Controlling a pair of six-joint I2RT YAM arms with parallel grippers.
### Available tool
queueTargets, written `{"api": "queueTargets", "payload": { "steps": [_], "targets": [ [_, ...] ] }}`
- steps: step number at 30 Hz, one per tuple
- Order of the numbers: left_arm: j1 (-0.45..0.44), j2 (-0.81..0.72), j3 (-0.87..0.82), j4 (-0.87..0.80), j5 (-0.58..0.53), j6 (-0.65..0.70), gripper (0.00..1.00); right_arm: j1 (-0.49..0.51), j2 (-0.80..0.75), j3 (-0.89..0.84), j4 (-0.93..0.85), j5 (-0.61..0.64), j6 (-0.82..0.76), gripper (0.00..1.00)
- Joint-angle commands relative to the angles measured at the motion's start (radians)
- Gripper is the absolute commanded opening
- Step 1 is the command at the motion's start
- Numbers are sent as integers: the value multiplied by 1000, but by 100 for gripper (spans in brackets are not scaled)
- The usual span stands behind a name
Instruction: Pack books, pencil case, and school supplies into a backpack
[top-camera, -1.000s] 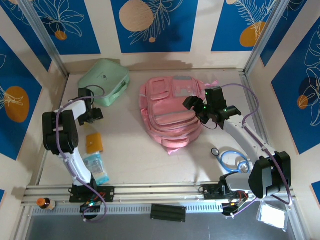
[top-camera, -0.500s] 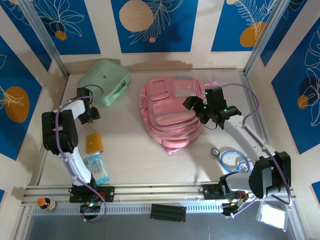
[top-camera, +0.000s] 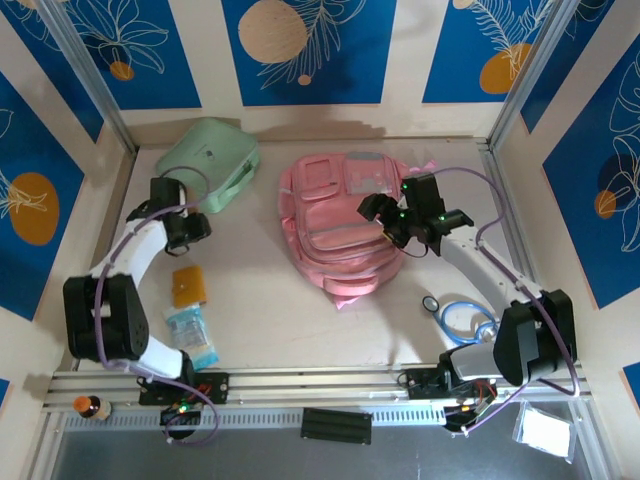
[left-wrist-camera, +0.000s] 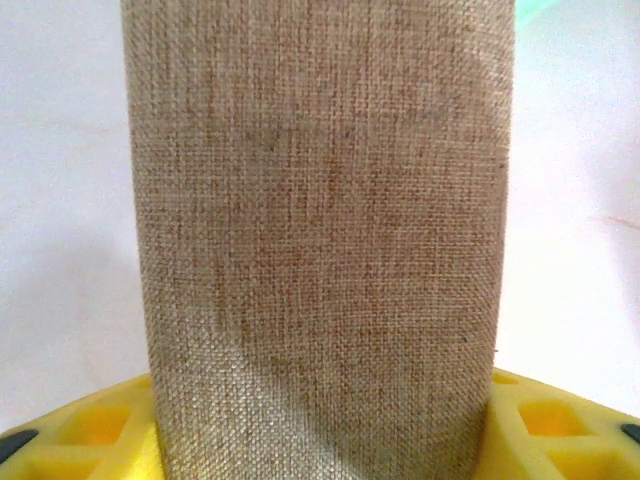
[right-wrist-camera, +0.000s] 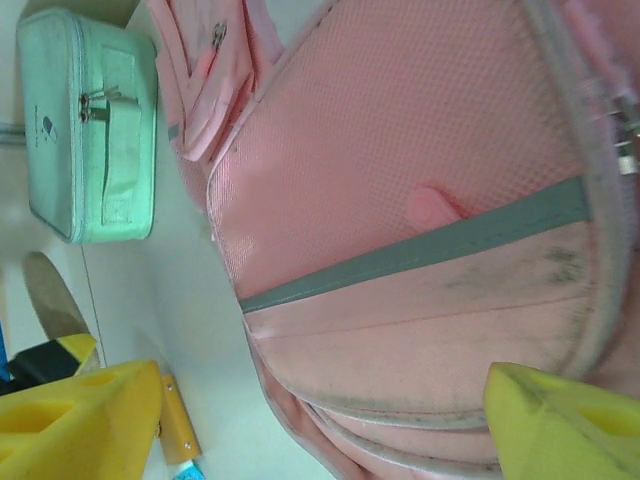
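Beside the green case (top-camera: 208, 162), the left gripper (top-camera: 185, 228) has narrowed onto the beige pencil case (left-wrist-camera: 320, 240) and its elbow has swung outward, while the right gripper (top-camera: 385, 222) hangs wide open and empty over the pink backpack (top-camera: 335, 215).

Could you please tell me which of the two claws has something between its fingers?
The left claw: the beige pencil case sits between its yellow fingers. The right claw hangs open above the pink backpack, holding nothing.
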Motion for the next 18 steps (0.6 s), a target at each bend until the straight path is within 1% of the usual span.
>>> {"api": "queueTargets", "payload": {
  "steps": [1, 5, 7, 10, 13, 18],
  "targets": [
    [-111, -98, -1, 19, 132, 19, 41, 5, 44, 57, 53, -132, -42, 84],
    [-260, -137, 15, 105, 213, 53, 41, 8, 111, 117, 94, -293, -89, 83],
    [-333, -132, 24, 166, 258, 66, 41, 12, 142, 145, 119, -376, -98, 82],
    [-417, -105, 26, 263, 327, 75, 41, 25, 171, 170, 161, -455, -101, 82],
    [-486, -67, 38, 309, 360, 105, 41, 48, 190, 205, 152, -468, -110, 81],
    [-556, 1, 79, 306, 371, 137, 41, 69, 222, 242, 119, -452, -100, 81]
  ]
}}
